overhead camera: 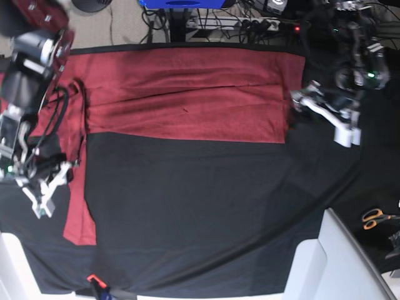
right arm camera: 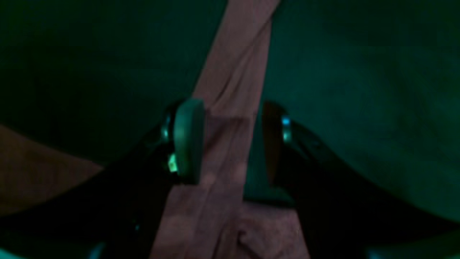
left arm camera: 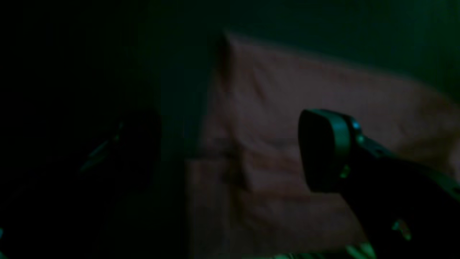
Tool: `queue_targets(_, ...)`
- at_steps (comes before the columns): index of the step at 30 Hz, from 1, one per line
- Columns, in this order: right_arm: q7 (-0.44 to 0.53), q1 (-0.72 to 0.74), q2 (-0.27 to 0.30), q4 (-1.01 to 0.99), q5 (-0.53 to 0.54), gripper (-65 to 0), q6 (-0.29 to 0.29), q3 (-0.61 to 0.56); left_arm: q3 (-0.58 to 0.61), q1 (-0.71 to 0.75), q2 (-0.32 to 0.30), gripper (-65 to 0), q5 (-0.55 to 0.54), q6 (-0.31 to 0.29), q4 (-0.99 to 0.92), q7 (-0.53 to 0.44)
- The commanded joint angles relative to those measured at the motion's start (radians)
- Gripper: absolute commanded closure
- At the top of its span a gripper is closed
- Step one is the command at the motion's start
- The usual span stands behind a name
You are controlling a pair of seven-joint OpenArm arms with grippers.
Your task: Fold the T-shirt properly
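Base view: T-shirt (overhead camera: 187, 100) folded along the black cloth's (overhead camera: 206, 212) far edge, one sleeve hanging down.
Right gripper (right arm camera: 226, 144): wrist view shows jaws parted, straddling the sleeve.
Left gripper (overhead camera: 325, 115): released, beside shirt's edge.

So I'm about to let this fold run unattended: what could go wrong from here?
1. The right gripper has its fingers either side of the sleeve without clearly pinching it; lifting now could miss the fabric.
2. That sleeve hangs long and narrow from the T-shirt, so it may twist or bunch when carried.
3. The left gripper is open just off the shirt's edge, leaving that side unheld; a pull from the other side could drag the whole shirt across the black cloth.
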Motion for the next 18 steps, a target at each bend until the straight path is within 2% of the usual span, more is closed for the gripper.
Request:
queue_targets(1, 0.052, 0.052, 0.014, -0.038, 0.018, -25.7, 0.003, 0.000, -0.021, -0.004, -0.008, -58.6, -0.009, -0.003, 0.026, -0.012)
queue_targets(6, 0.208, 0.166, 0.051, -0.341, 0.018, -25.7, -0.097, -0.003, -0.105, -0.001, -0.011, -58.6, -0.009, -0.004, 0.030, -0.012)
queue_targets(8, 0.273, 0.196, 0.062, -0.447, 0.018, -25.7, -0.103, -0.003, -0.127, 0.001, -0.008, -58.4, -0.009, -0.030, 0.024, -0.012)
queue_targets(11, 0.358, 0.216, 0.074, -0.559, 0.018, -25.4, -0.105, -0.003, -0.153, 0.004, -0.007, -57.9, -0.009, -0.113, 0.018, -0.012)
queue_targets(15, 0.411, 0.213, 0.077, -0.582, 0.018, -25.1, -0.106, -0.003, -0.174, 0.014, -0.007, -57.9, -0.009, -0.122, -0.007, -0.010)
queue_targets(17, 0.417, 0.210, 0.077, -0.582, 0.018, -21.5, -0.134, -0.003, -0.174, 0.014, -0.007, -57.9, -0.009, -0.122, -0.024, -0.010)
queue_targets(18, 0.417, 0.210, 0.077, -0.582, 0.018, -15.5, -0.141, -0.003, -0.174, 0.014, -0.007, -57.9, -0.009, -0.122, -0.033, -0.010)
